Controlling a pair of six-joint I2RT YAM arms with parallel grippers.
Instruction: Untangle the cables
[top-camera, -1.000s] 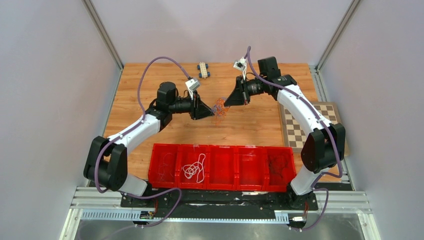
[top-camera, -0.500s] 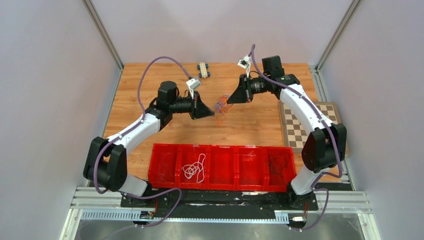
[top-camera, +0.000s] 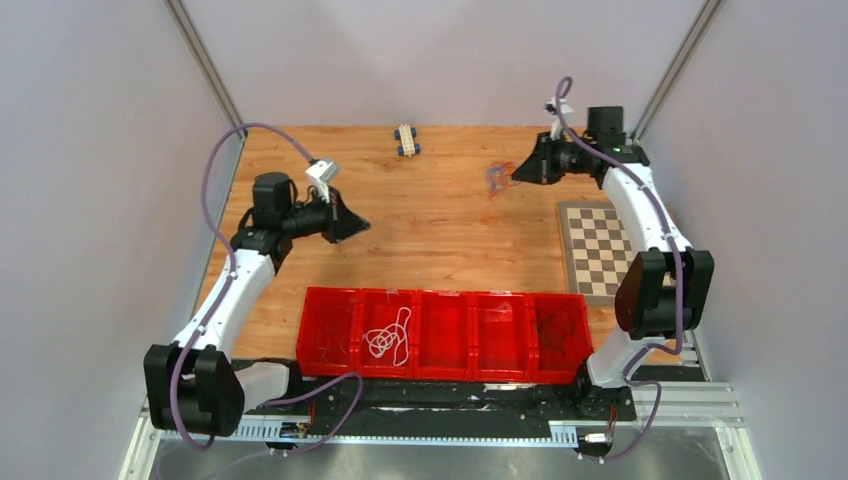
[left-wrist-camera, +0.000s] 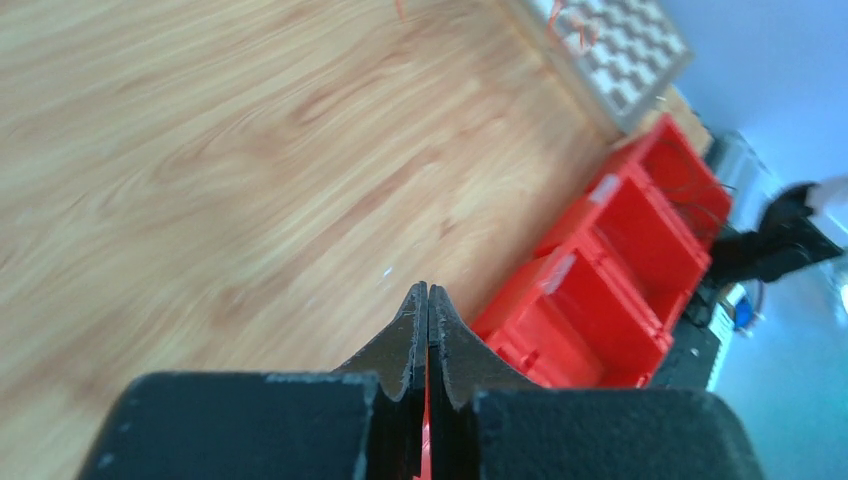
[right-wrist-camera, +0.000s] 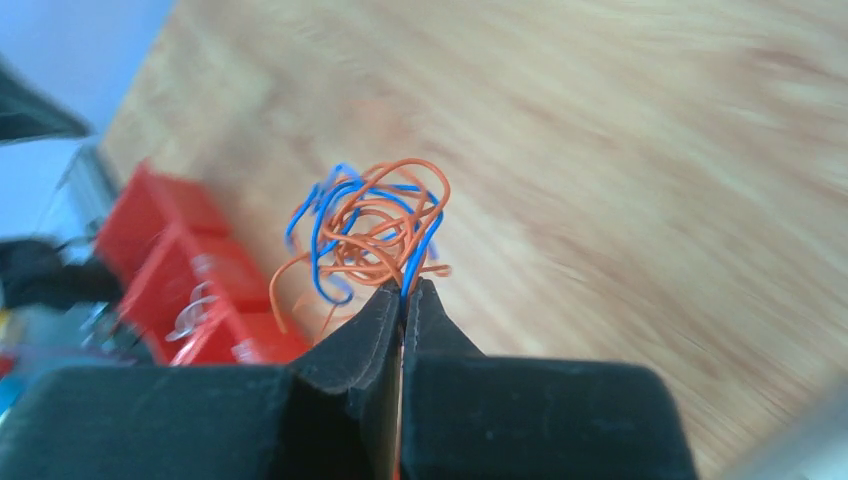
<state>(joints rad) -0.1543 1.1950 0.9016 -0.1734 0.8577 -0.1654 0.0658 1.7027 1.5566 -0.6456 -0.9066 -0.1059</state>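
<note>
The cables are a small knot of orange and blue wires (top-camera: 496, 177), hanging at the tip of my right gripper (top-camera: 512, 176) above the far right of the wooden table. In the right wrist view the right gripper (right-wrist-camera: 405, 290) is shut on a blue strand, and the knot (right-wrist-camera: 370, 235) sits just beyond its tips. My left gripper (top-camera: 362, 222) is far to the left of the knot. In the left wrist view the left gripper (left-wrist-camera: 428, 292) is shut.
A row of red bins (top-camera: 440, 296) lies along the near edge; one holds a white cable (top-camera: 388, 335), the rightmost holds dark wires (top-camera: 555, 330). A checkerboard (top-camera: 600, 245) lies at the right. A small toy car (top-camera: 405, 140) sits at the back.
The two grippers were together at the knot in mid-table. The left arm has pulled back left; the right arm has carried the knot up to the far right.
</note>
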